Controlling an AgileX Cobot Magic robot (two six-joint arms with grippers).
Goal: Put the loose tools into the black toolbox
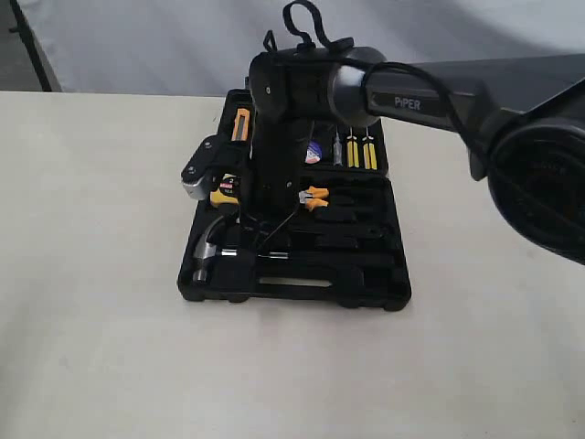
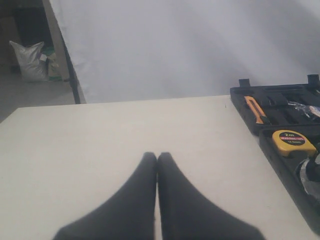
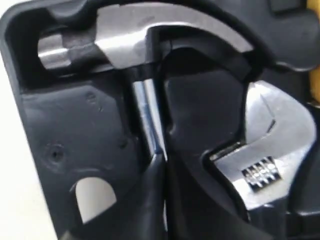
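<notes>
Lying in the toolbox (image 1: 384, 288): hammer (image 3: 135, 35); wrench (image 3: 265, 150); tape measure (image 2: 292, 142).

Left hand (image 2: 157, 156) closed over table (image 2: 100, 135); tape measure (image 2: 292, 142) in toolbox (image 2: 280, 167)

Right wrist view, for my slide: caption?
Shut right gripper at shaft of hammer seated in toolbox, wrench alongside.

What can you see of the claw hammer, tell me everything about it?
The claw hammer has a polished steel head with a round striking face, a curved claw and a chrome shaft; its handle is hidden. It lies flat in its shaped recess at a corner of the black toolbox, beside the adjustable wrench. The right gripper, fingers shut, has its tips on the shaft or just above it.
</notes>
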